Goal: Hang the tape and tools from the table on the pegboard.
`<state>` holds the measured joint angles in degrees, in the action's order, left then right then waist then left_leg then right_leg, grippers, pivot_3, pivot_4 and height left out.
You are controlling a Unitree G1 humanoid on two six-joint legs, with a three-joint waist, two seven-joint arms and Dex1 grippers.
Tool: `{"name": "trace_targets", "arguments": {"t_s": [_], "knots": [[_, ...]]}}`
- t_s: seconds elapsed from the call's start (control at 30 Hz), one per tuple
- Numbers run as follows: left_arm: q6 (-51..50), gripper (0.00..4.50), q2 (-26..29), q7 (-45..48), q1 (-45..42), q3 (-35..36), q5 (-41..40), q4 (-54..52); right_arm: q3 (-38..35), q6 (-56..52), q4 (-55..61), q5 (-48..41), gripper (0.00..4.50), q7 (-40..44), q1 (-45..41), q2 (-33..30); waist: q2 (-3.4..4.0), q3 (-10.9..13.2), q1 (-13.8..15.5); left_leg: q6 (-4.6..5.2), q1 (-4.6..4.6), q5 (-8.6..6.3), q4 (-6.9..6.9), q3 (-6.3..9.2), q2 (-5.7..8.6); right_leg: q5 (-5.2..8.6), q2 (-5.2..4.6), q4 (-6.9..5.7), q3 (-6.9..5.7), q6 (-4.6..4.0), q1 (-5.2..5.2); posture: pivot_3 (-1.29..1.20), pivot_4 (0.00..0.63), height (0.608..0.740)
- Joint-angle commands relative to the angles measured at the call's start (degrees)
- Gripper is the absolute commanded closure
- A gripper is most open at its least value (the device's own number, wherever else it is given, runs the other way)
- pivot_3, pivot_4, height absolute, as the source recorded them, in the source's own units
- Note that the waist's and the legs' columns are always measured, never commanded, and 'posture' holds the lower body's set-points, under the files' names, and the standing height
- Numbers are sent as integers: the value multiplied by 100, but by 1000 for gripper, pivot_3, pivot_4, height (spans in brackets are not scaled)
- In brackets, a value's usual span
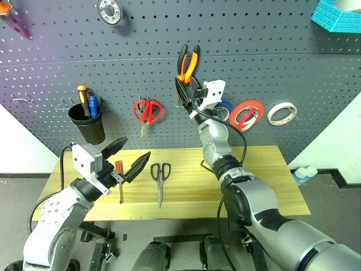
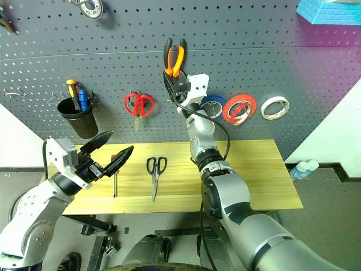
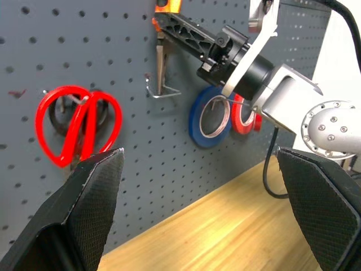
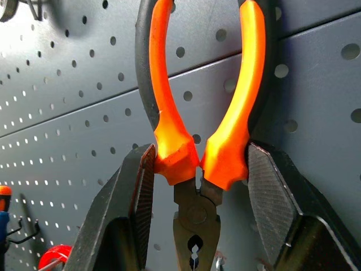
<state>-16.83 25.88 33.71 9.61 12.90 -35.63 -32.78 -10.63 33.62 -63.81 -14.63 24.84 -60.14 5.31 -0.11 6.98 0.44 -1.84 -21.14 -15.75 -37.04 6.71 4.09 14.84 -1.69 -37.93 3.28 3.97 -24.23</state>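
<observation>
- Right hand (image 4: 197, 175) clenched on orange-handled steel pliers (image 1: 186, 63) against dark grey perforated pegboard (image 1: 254, 51)
- Left hand (image 1: 131, 153) released, below pegboard, above slim red-handled screwdriver (image 1: 119, 179) on light wooden table (image 1: 259, 175)

Even, bright indoor light, likely from overhead. Soft shadows under items on the pegboard (image 1: 169, 51). Slight curving at head-view edges; purple fringing in the upper corners. Close black fingers (image 3: 84, 214) look soft.
</observation>
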Motion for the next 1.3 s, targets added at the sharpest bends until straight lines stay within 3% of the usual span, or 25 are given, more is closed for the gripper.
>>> {"name": "trace_targets", "arguments": {"t_s": [0.03,0.4,0.87,1.3], "knots": [[199,0,32,85,196,207,-51,-231,-49,158,-2,65,2441,-95,-345,-24,2,6,19,0,0,0,0,0,0,0,0,0,0,0,0,201,131,740],[297,0,25,46,513,224,-77,-428,103,412,-68,457,2441,-97,-97,-205,-3,84,38,1,-2,0,7,1,-1,6,-2,8,0,-8,2,204,146,740],[-740,0,246,-714,-593,75,-417,-750,-111,145,244,44,2441,155,-408,-67,-1,102,33,0,-6,0,6,5,-2,5,-1,13,-4,-6,1,180,124,740],[-519,0,151,-450,-408,77,-325,-561,-177,22,324,-72,2441,199,-427,-169,-2,102,34,-1,-7,0,7,5,-3,5,-1,14,-4,-7,0,175,113,740]]}}
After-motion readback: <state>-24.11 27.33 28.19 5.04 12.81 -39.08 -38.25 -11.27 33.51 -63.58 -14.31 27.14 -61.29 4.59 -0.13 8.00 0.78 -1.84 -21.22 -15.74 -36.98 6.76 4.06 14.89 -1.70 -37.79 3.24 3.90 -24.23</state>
